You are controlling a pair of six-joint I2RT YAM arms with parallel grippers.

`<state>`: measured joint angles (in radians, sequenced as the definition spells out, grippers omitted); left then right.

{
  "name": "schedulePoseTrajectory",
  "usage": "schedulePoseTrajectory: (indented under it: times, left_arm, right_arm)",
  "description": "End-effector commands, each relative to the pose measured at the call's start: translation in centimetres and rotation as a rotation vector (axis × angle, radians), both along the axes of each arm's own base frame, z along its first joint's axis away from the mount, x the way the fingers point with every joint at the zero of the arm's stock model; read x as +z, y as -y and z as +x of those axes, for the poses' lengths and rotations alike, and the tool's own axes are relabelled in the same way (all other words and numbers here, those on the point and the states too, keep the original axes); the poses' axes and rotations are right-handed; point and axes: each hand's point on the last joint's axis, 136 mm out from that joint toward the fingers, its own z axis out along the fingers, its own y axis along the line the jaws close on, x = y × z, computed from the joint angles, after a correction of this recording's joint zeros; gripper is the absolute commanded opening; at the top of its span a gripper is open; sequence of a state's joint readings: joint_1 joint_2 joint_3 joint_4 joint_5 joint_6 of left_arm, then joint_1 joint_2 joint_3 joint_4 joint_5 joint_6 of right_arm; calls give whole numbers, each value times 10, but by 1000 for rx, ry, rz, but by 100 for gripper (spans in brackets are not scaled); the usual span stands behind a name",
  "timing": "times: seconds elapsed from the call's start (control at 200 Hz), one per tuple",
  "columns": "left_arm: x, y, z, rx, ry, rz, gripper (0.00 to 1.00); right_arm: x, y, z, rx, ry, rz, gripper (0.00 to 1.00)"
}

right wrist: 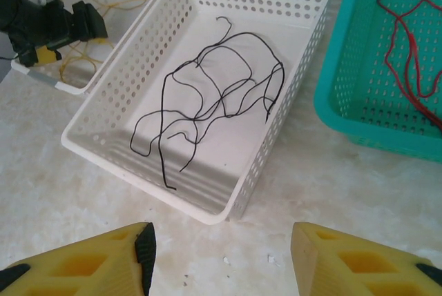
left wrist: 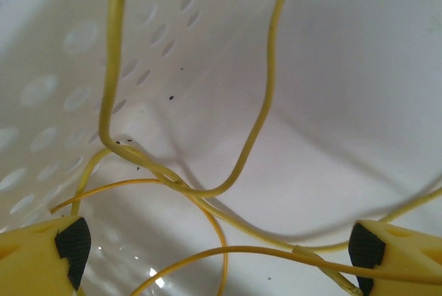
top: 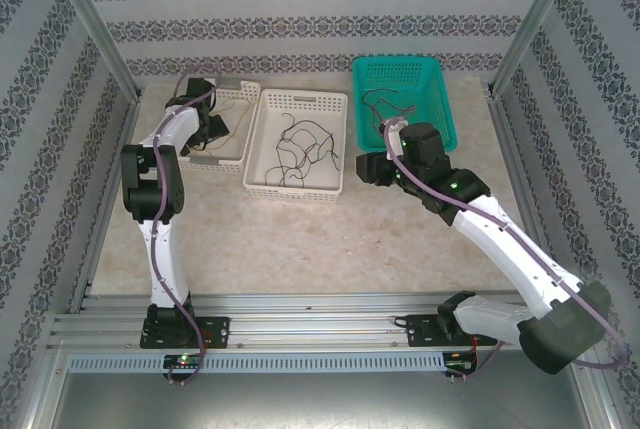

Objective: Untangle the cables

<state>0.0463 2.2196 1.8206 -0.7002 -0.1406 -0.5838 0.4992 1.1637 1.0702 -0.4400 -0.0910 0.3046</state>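
The cables lie sorted by colour in three baskets. Yellow cables (left wrist: 255, 130) loop over the floor of the left white basket (top: 225, 161). My left gripper (left wrist: 221, 248) hangs low inside that basket (top: 215, 129), open wide, with yellow strands running between and under its fingertips. Black cables (right wrist: 221, 89) lie tangled in the middle white basket (right wrist: 207, 213). Red cables (right wrist: 407, 54) sit in the teal basket (right wrist: 359, 130). My right gripper (right wrist: 221, 248) is open and holds nothing, above bare table just in front of the middle basket's near corner (top: 365, 167).
The three baskets stand side by side at the back of the table (top: 330, 249), with patterned walls and metal frame posts (top: 95, 19) around it. The left arm's black wrist (right wrist: 55, 23) shows over the left basket.
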Motion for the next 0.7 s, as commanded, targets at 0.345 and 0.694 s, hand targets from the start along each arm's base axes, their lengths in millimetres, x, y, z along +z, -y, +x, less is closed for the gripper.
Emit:
schedulePoseTrajectory:
  times: [0.345, 0.694]
  left_arm:
    - [-10, 7, -4, 111, 40, -177, 82]
    - [1, 16, 7, 74, 63, -172, 79]
  right_arm:
    - [-27, -9, 5, 14, -30, -72, 50]
    - [-37, -19, 3, 36, -52, -98, 50]
